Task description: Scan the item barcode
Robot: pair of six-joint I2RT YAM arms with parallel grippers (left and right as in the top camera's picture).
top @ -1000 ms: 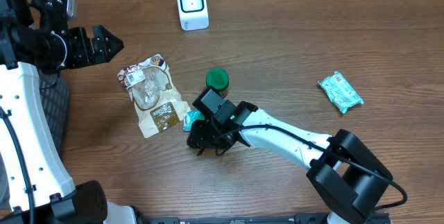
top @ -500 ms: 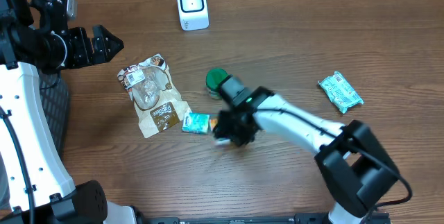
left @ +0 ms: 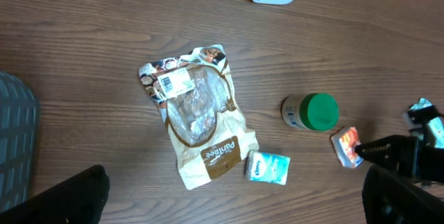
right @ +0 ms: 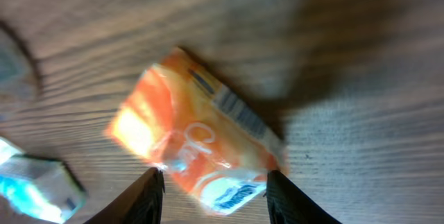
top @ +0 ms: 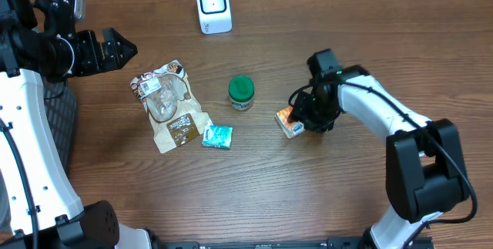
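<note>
Gripping the orange packet beside the closed green-lidded jar, the right pincer is held over open surface; the left pincer is spread wide near the left edge.

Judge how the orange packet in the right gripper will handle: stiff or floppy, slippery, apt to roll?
The orange packet looks like thin crinkled film, so it is probably light but padded, holding its shape in the right gripper. Its glossy surface may let it slip if swung quickly. It seems flat, so unlikely to roll.
</note>
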